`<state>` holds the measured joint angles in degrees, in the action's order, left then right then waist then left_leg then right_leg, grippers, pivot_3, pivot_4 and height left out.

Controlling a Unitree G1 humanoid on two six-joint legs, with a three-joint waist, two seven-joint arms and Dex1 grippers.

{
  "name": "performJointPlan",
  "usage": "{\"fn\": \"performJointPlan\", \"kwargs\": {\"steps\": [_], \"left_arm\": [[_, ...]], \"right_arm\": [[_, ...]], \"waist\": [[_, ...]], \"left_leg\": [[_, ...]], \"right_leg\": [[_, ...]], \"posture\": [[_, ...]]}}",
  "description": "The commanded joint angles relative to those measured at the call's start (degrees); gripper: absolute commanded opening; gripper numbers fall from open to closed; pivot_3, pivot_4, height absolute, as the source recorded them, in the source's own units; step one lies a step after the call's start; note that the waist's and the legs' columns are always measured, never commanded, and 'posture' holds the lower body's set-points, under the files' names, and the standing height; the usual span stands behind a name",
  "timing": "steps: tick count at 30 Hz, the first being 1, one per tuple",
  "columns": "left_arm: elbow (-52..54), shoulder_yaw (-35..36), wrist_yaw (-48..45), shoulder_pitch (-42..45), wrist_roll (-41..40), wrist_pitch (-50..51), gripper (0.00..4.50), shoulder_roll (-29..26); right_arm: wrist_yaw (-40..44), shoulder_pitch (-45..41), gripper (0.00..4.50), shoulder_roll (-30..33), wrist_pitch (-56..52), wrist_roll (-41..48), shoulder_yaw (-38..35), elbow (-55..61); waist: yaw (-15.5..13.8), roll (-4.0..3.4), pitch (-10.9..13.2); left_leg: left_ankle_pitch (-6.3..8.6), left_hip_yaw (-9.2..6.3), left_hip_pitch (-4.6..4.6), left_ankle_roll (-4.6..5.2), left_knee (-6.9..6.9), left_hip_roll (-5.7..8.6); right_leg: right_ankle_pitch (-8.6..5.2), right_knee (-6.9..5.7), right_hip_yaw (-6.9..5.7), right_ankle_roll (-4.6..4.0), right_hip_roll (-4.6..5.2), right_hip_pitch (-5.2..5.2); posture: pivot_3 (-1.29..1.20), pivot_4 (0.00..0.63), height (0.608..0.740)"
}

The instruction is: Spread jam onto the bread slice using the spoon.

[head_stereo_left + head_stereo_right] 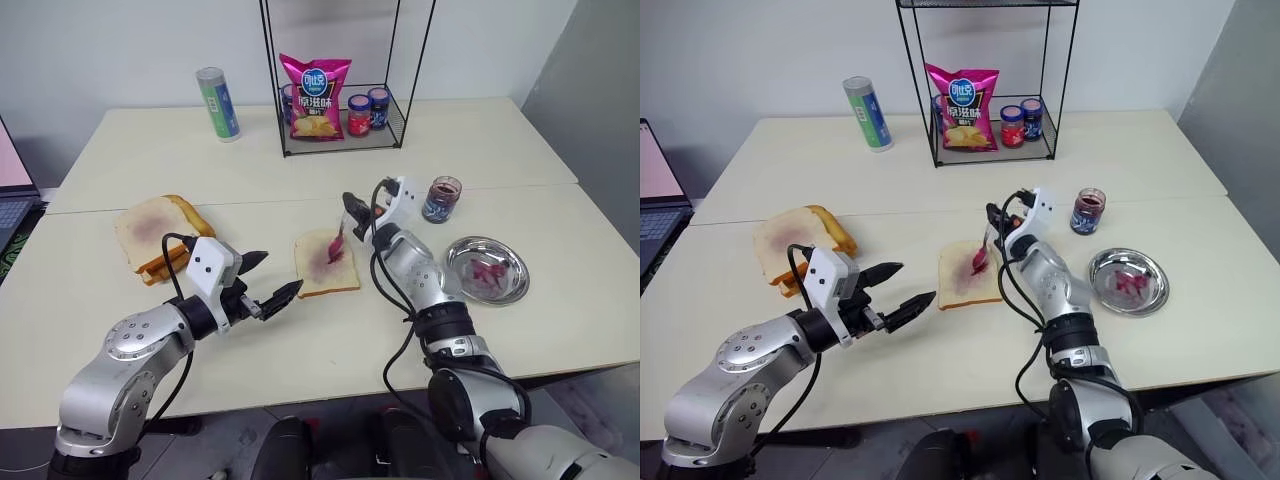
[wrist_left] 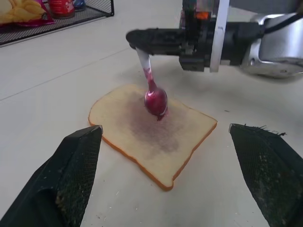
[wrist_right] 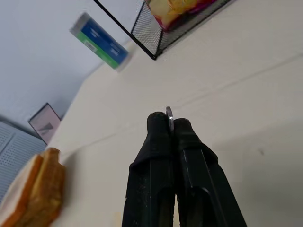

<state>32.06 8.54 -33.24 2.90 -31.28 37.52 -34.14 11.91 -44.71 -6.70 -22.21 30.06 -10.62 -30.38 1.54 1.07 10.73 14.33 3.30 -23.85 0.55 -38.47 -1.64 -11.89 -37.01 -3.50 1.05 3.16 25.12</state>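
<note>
Spoon (image 2: pixel 152 90) is pinched by its handle in the closed right end effector (image 1: pixel 349 207), bowl w/ jam (image 2: pixel 155 100) held over the bread slice (image 1: pixel 326 263) at bench (image 1: pixel 480 150) centre. Left end effector (image 1: pixel 270 278) is held wide open, empty, just beside the slice.

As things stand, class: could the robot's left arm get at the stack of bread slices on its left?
Probably yes. The left tool hangs open and empty over bare table, with the stack of bread close by on its left and nothing between them. The right tool is busy holding the spoon.
</note>
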Motion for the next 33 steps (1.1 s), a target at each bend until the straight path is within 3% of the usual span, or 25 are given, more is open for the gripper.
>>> {"fn": "performJointPlan", "kwargs": {"steps": [1, 10, 18, 22, 28, 33], "left_arm": [[0.6, -0.4, -0.7, 1.8, 0.1, -1.0, 4.5, -0.5], [-0.1, 0.4, -1.3, 1.6, 0.3, -1.5, 4.5, -1.4], [1.9, 0.9, -0.1, 0.0, -0.1, -1.0, 4.5, -1.2], [2.6, 1.5, 0.4, -0.7, -0.5, -0.8, 4.5, -1.4], [3.6, 2.5, 0.5, -2.3, -1.0, -0.2, 4.5, -1.8], [2.5, 1.4, 0.1, -1.0, -0.8, -0.3, 4.5, -1.6]], "right_arm": [[1.1, 0.1, 0.08, 1.2, -0.3, -0.6, 0.4, 4.4], [4.0, -3.6, 0.08, 5.7, -4.2, 0.0, 0.9, 9.1], [0.9, -5.6, 0.08, -3.9, -5.9, 3.3, -0.2, 8.0], [1.2, -3.9, 0.08, -5.5, -4.3, 2.5, 1.7, 5.7], [2.8, -2.0, 0.08, -2.0, 0.6, -1.1, 2.5, -1.1], [4.1, 0.2, 0.08, 1.7, 0.9, -2.9, 2.4, 0.1]], "waist": [[0.0, 0.0, 0.0], [0.0, 0.0, 0.0], [0.2, 0.0, 0.0], [-0.3, 0.01, 0.0], [-0.1, 0.02, 0.0], [0.0, 0.02, 0.0]], "left_leg": [[0.0, -0.01, 0.0, 0.0, 0.0, 0.0], [0.0, 0.0, 0.0, 0.0, 0.0, 0.0], [-0.02, -0.03, 0.05, -0.02, 0.28, -0.08], [-0.04, -0.01, 0.0, -0.07, 0.28, 0.03], [-0.06, 0.05, 0.04, -0.1, 0.25, 0.0], [-0.08, 0.01, 0.04, -0.13, 0.27, -0.02]], "right_leg": [[0.0, 0.0, -0.01, 0.0, 0.0, 0.0], [0.0, 0.0, -0.02, 0.0, 0.0, 0.01], [-0.04, -0.02, -0.03, -0.07, -0.07, 0.1], [-0.04, 0.04, -0.04, -0.07, 0.03, 0.1], [-0.02, 0.03, 0.02, -0.05, 0.0, 0.1], [-0.03, 0.0, -0.01, -0.07, -0.02, 0.11]], "posture": [[0.0, 0.15, 0.74], [0.0, 0.15, 0.74], [0.0, 0.15, 0.74], [0.0, 0.15, 0.74], [0.0, 0.15, 0.74], [0.0, 0.15, 0.74]]}}
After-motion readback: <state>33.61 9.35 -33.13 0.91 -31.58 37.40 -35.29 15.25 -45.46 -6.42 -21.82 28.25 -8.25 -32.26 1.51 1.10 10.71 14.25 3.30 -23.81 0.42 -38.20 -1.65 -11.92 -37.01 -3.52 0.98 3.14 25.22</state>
